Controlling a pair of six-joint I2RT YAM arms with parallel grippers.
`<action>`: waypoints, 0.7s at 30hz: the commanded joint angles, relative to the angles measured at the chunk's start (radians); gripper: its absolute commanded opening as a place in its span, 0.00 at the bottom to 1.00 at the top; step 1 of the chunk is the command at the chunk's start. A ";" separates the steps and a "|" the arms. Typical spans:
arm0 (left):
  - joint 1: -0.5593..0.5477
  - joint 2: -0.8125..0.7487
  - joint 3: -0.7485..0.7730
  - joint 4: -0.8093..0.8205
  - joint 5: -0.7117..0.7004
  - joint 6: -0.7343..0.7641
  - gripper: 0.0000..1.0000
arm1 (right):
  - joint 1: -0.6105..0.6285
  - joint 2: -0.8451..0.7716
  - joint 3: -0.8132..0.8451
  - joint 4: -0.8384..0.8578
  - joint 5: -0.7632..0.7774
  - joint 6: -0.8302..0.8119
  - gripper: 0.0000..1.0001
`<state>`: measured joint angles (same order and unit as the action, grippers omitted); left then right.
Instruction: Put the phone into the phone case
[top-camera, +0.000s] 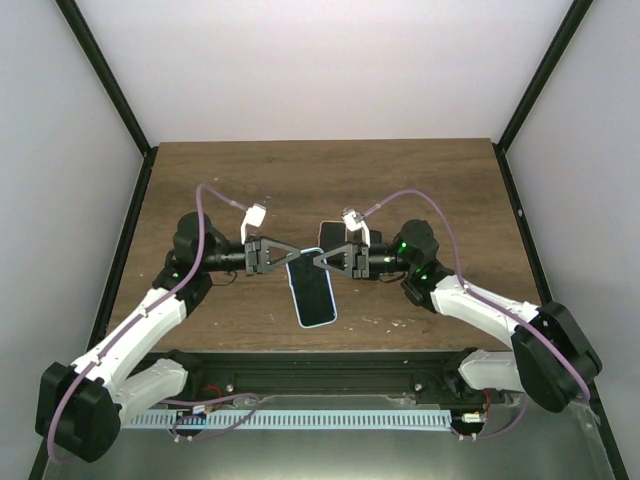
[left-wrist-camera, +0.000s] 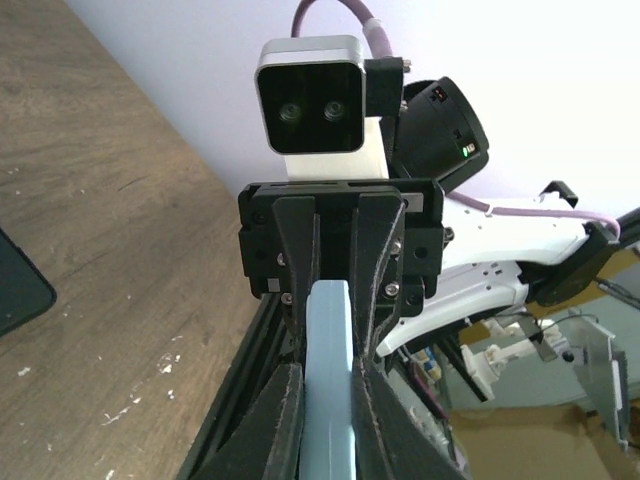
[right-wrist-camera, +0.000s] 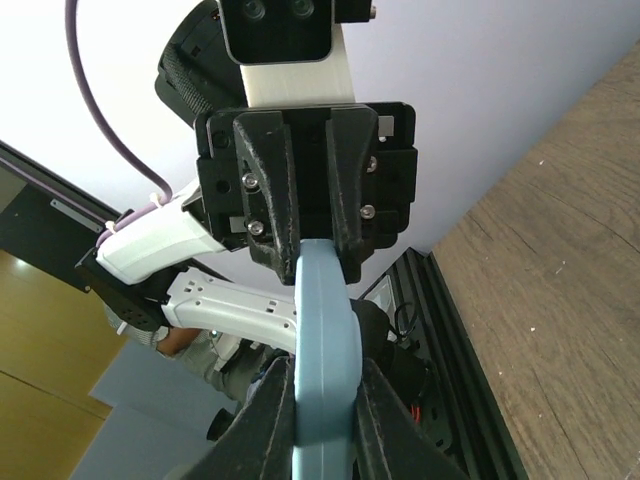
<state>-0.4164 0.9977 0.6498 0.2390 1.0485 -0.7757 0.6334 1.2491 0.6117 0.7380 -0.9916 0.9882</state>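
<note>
phone (top-camera: 330, 232) on table (top-camera: 250, 170), (just) behind case (top-camera: 317, 298)

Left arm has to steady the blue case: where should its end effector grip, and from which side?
Its left long edge near the far end, coming in from the left. The blue case is a thin slab, narrow enough to pinch, and the left end effector is shut there.

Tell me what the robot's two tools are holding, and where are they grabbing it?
Both hold the light blue phone case. The left tool and the right tool pinch it from opposite long edges, near its far end.
</note>
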 joint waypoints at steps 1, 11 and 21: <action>0.005 0.009 -0.014 0.032 0.006 0.021 0.03 | 0.002 -0.011 0.007 0.057 -0.005 0.013 0.01; 0.005 0.016 0.096 -0.321 -0.128 0.267 0.03 | 0.002 -0.011 0.034 -0.045 0.054 -0.011 0.01; 0.005 -0.018 0.038 -0.174 -0.061 0.098 0.57 | 0.002 -0.042 0.013 0.061 0.132 0.046 0.01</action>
<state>-0.4129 0.9936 0.7204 -0.0105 0.9600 -0.6125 0.6346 1.2469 0.6067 0.7052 -0.9123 1.0042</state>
